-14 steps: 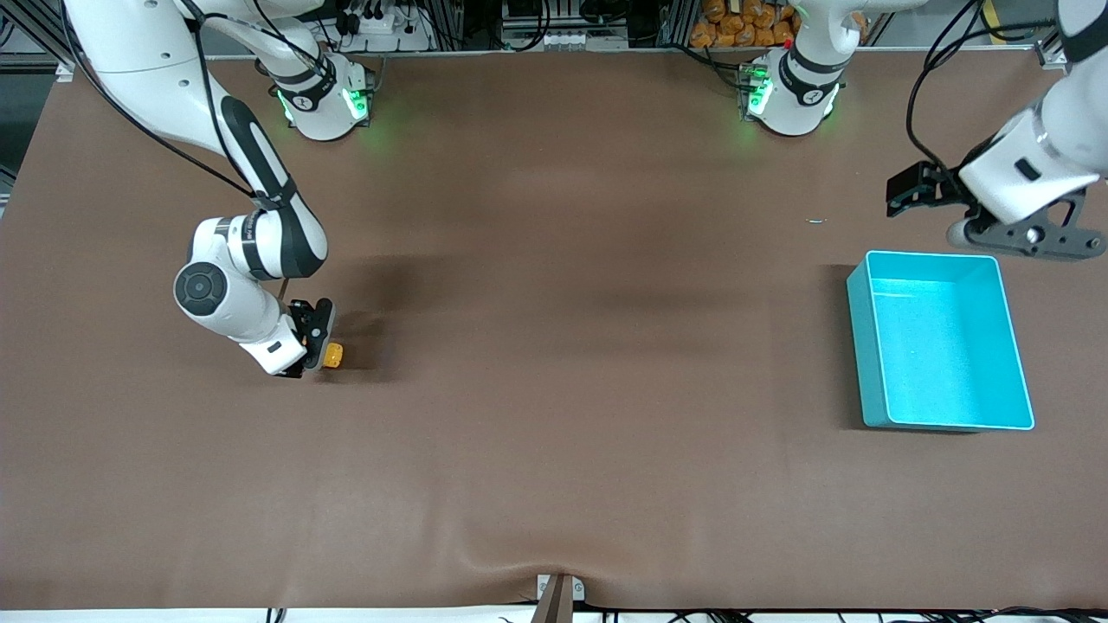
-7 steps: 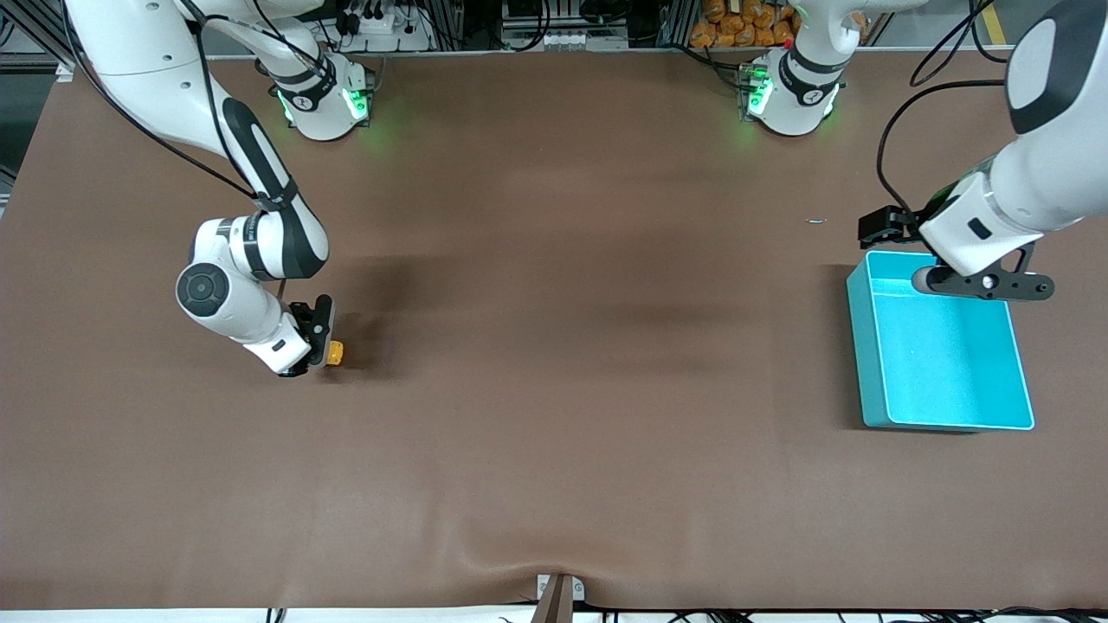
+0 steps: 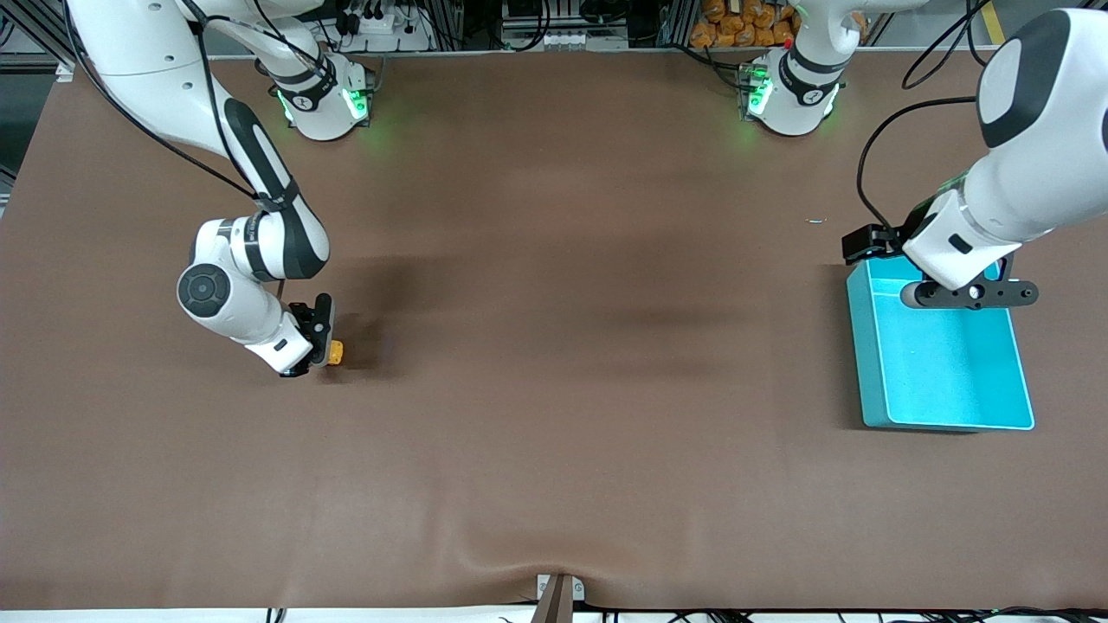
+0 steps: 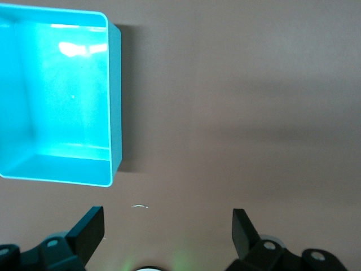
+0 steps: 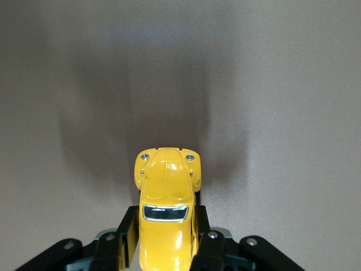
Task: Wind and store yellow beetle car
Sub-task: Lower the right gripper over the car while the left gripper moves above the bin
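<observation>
Jaws pressed against both flanks of the yellow beetle car [image 5: 167,217]: that was how we found the right gripper [image 3: 313,346], low over the brown table [image 3: 554,363] toward the right arm's end. The car [image 3: 332,351] poked out of the fingers, its rounded nose with two small headlights pointing away from the wrist. We saw the left gripper [image 4: 168,228] with its fingers spread wide and nothing between them, hanging over the rim of the turquoise bin [image 3: 870,346] nearest the bases, at the left arm's end.
</observation>
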